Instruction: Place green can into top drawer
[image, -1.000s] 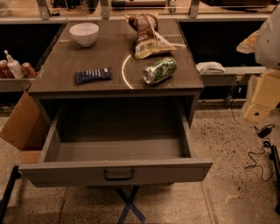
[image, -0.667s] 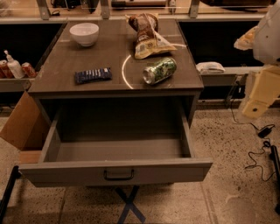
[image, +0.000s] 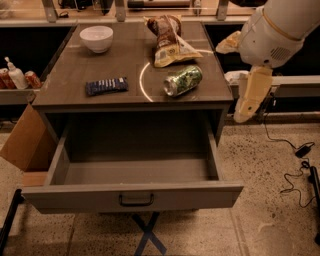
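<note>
The green can (image: 183, 80) is seen lying on its side, right of centre on the grey-brown cabinet top (image: 70, 70). A chip bag (image: 167, 42) is set just behind it, a dark blue packet (image: 106, 85) to its left, and a white bowl (image: 96, 38) at upper left. Below, the top drawer (image: 132, 197) is pulled open. At the right of the frame the gripper (image: 231, 82) is held beside the cabinet, fingers spread, nothing gripped. Speckled floor (image: 260, 210) and a black cable (image: 292, 167) are seen beneath it.
</note>
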